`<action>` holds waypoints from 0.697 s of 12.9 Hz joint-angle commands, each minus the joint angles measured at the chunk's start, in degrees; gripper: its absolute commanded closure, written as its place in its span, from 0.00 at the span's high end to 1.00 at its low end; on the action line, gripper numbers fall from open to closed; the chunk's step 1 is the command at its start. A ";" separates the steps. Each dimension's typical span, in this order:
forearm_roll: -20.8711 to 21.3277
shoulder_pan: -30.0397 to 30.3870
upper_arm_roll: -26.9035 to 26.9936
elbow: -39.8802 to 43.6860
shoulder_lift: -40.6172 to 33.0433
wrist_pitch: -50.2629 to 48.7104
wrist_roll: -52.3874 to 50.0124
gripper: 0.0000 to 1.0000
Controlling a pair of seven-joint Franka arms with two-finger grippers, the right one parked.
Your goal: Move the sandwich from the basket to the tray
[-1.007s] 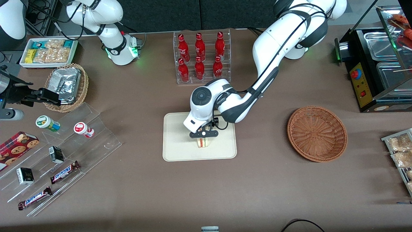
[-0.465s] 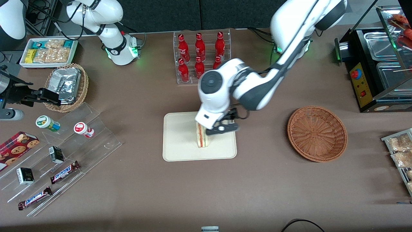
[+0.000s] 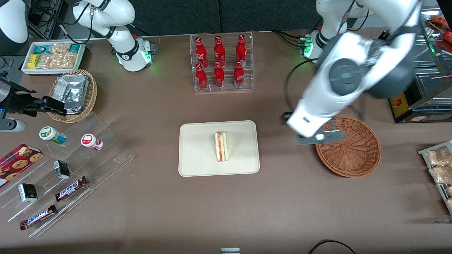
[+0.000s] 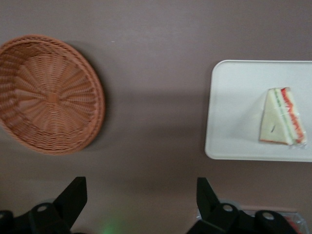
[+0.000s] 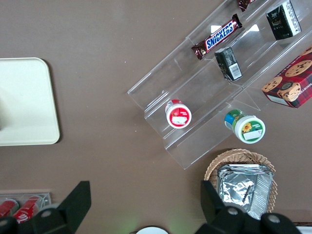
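The sandwich stands on its edge in the middle of the cream tray, red and green filling up. It also shows in the left wrist view on the tray. The reddish-brown wicker basket sits empty toward the working arm's end; it shows in the left wrist view too. My left gripper hangs high above bare table between the basket and the tray, toward the bottle rack. In the wrist view the gripper is open and empty, with bare table between its fingers.
A clear rack of red bottles stands farther from the camera than the tray. A black food warmer stands at the working arm's end. Snack packets lie nearer. A clear stepped shelf and a tan basket with foil packet lie toward the parked arm's end.
My left gripper let go of the sandwich on the tray, rose, and swung away toward the basket. The sandwich stays on the tray.
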 commanded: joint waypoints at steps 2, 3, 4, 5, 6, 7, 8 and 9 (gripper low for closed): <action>-2.45 6.66 -0.27 -6.62 -6.17 0.13 8.18 0.99; -2.45 8.24 -0.27 -7.15 -6.53 0.65 8.71 0.99; -2.45 8.69 -0.01 -7.16 -6.79 0.74 9.58 0.99; -2.36 8.08 1.30 -7.25 -7.58 0.66 11.33 0.99; -2.45 4.16 6.62 -7.33 -8.20 0.57 13.09 0.99; -2.62 -1.62 14.07 -7.51 -8.81 0.66 14.41 0.99; -3.93 -5.24 18.49 -7.60 -9.17 0.66 15.21 0.99; -4.46 -6.32 20.45 -8.21 -10.04 0.74 15.83 0.99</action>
